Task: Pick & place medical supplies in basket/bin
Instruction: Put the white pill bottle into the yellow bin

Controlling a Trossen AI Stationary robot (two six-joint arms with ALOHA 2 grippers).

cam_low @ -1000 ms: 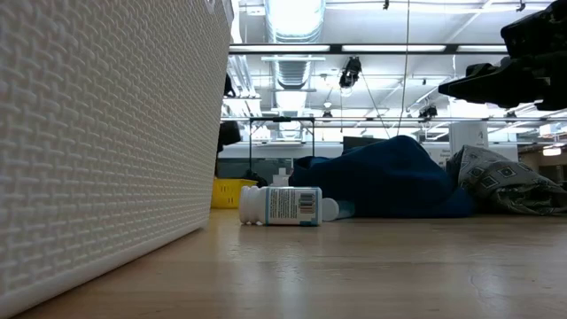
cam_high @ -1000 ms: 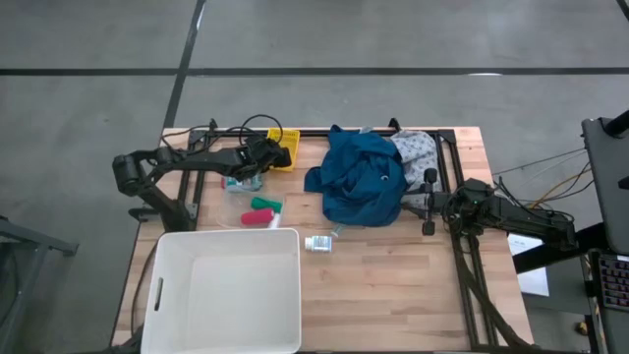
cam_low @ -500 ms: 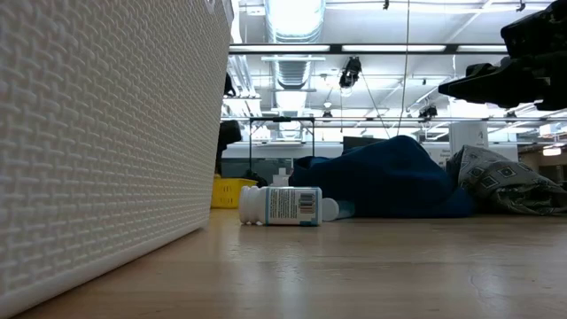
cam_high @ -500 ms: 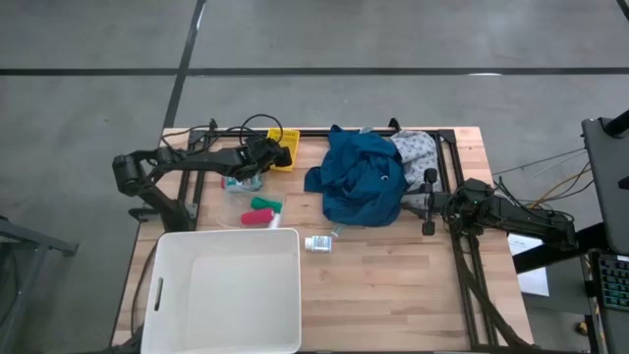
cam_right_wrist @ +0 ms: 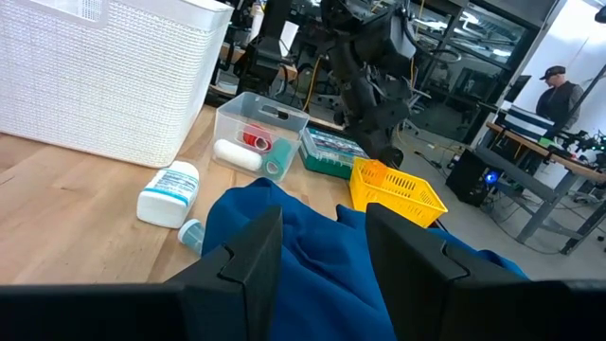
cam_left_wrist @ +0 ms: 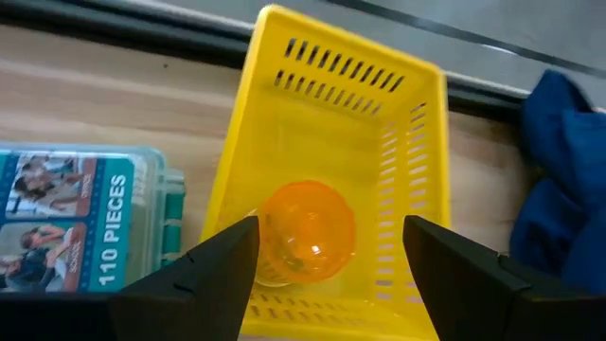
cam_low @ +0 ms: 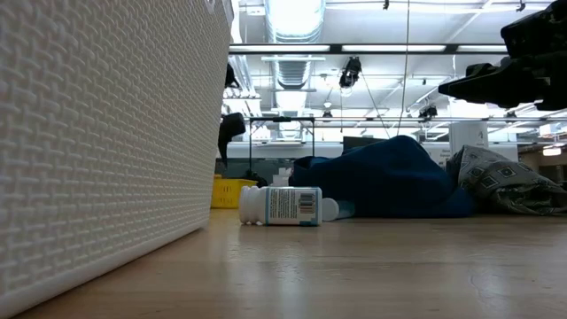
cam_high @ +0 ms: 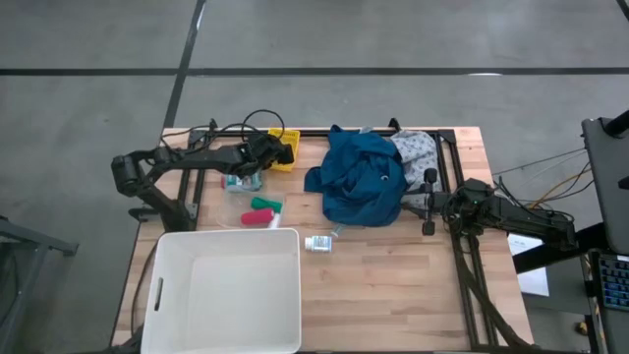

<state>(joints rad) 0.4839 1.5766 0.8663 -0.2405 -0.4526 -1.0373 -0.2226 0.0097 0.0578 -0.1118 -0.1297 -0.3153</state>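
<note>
Lifted since before, left tool (cam_left_wrist: 327,260) gapes above one orange bottle (cam_left_wrist: 303,232) in one yellow basket (cam_left_wrist: 417,142).

A: Where is there room to pass?

B: Bare wood lies on the table (cam_high: 393,285) right of the white tub (cam_high: 224,291); only a white bottle (cam_high: 317,243) lies near its corner.

A: And the blocks?

B: The blue garment (cam_high: 362,177) fills the far middle, with the yellow basket (cam_high: 281,149), the box (cam_left_wrist: 66,227) and small bottles (cam_high: 261,211) crowded beside it.
</note>
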